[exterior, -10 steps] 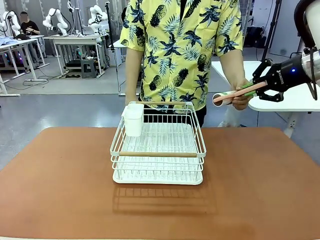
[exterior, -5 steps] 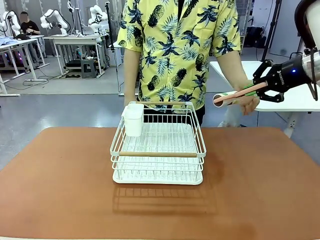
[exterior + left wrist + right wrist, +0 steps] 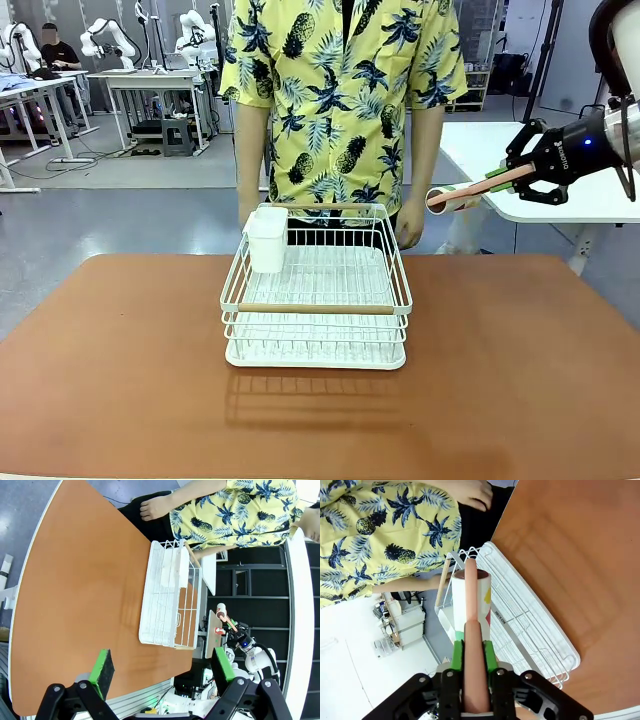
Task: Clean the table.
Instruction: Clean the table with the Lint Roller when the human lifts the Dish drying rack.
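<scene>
table (image 3: 520,380): is showing a smooth, even terracotta reddish-brown all over.
dish rack (image 3: 316,330): is showing white wire, with pale wood-coloured bars along two rims.
caddy (image 3: 267,240): is showing plain white (the same white as the rack).
shirt (image 3: 340,90): the person is wearing bright yellow, patterned with dark blue palm leaves and pineapples.
lint roller (image 3: 447,198): is showing a salmon-pink handle and a white roll with small yellow, red and green print.
right gripper (image 3: 497,180): is showing black, with bright green pads (image 3: 456,652) and a small blue light glowing.
left gripper (image 3: 162,667): is showing black, with green pads (image 3: 104,667).
floor (image 3: 120,220): is showing plain grey.
side table (image 3: 600,195): is showing white.
</scene>
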Action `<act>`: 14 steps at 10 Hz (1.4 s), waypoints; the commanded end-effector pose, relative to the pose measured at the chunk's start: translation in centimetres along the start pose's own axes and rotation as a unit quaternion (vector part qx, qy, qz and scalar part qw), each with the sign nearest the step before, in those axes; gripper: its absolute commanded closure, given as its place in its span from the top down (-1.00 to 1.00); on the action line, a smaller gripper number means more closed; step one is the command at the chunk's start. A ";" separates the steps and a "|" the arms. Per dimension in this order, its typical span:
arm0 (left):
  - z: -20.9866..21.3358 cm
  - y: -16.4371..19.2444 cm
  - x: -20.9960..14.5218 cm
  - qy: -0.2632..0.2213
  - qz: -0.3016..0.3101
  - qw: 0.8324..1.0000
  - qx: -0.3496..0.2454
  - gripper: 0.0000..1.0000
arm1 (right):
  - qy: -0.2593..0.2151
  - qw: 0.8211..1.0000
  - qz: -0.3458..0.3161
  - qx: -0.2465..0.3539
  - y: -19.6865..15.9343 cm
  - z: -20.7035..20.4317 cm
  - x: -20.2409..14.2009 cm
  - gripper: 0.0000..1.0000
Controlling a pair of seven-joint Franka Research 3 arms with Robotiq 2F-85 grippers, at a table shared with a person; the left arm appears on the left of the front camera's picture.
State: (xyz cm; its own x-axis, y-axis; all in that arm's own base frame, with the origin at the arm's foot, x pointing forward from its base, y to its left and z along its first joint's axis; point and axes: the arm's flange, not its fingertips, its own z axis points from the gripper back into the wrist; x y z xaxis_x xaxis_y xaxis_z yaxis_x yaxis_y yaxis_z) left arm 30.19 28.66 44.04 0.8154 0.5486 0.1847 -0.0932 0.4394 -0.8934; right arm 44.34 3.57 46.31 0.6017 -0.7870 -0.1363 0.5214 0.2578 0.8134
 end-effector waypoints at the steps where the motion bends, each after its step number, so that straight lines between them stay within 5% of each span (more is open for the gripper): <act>1: 0.3 0.0 -0.1 -0.001 0.002 1.000 -0.010 0.99 | 0.002 1.000 -0.001 0.001 0.2 -0.1 -0.2 -0.93; 14: 0.3 0.0 -0.1 -0.001 0.002 1.000 -0.010 0.99 | 0.002 1.000 -0.001 0.001 0.2 -0.1 -0.2 -0.93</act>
State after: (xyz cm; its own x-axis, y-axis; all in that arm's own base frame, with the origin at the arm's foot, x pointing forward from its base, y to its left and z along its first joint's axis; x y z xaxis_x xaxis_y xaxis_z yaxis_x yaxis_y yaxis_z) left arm 30.19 28.66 44.04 0.8154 0.5486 0.1847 -0.0932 0.4394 -0.8934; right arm 44.34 3.57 46.31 0.6017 -0.7870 -0.1363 0.5214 0.2578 0.8134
